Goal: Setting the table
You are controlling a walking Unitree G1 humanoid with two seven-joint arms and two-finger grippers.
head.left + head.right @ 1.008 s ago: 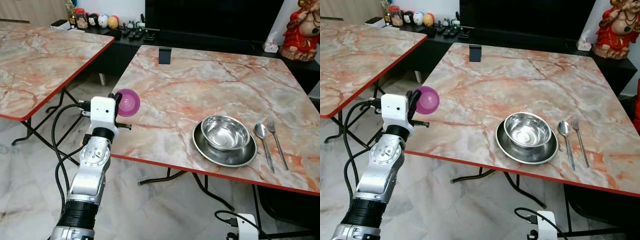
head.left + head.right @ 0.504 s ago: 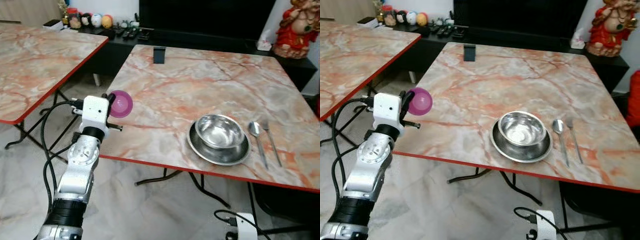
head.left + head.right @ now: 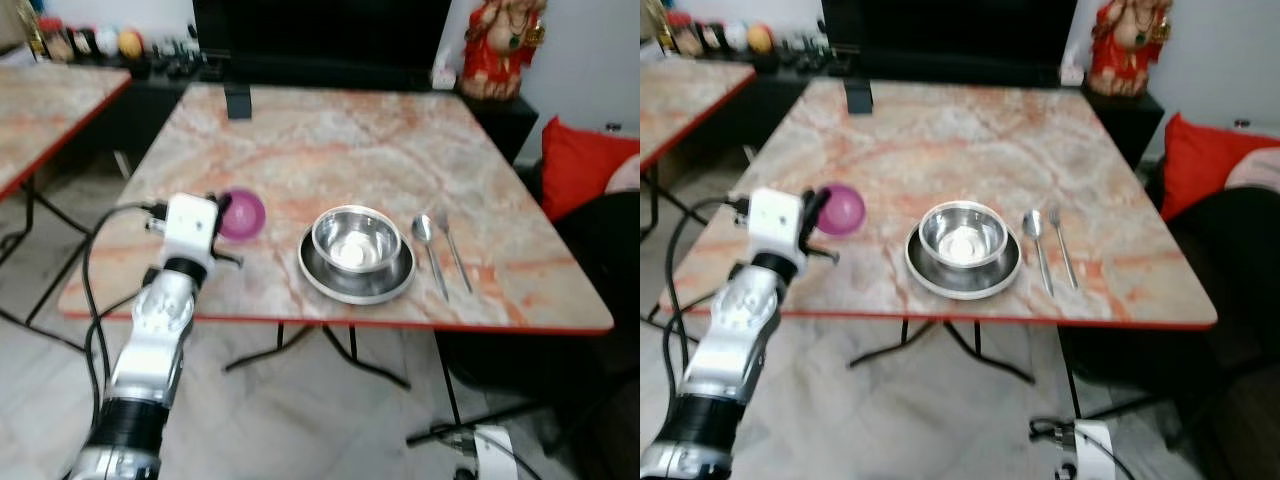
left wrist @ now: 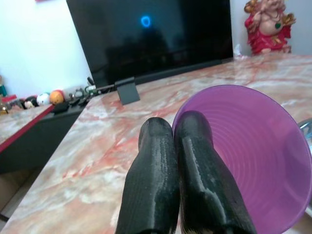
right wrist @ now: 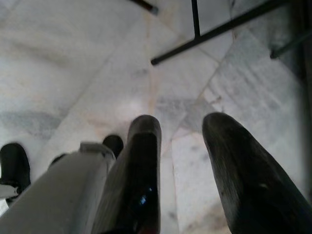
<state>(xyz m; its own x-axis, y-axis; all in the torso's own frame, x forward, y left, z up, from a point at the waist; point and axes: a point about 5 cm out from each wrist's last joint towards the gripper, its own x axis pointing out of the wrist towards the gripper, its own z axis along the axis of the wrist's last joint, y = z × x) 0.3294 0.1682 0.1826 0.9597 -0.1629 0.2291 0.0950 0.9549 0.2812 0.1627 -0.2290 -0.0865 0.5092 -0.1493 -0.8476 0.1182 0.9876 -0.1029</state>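
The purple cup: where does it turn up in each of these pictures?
Left eye view: purple cup left of the steel bowl.
Right eye view: same, cup beside bowl.
Left wrist view: cup pinched at its rim.
Right wrist view: floor, no cup.

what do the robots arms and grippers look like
The left arm is silver metal with round joint housings, a black ribbed band low on it, and a boxy white wrist block. Black cables loop off its side. The left gripper has two long, matte black, rounded fingers with a slightly rough texture. The right gripper has the same black fingers, beside a pale grey housing.
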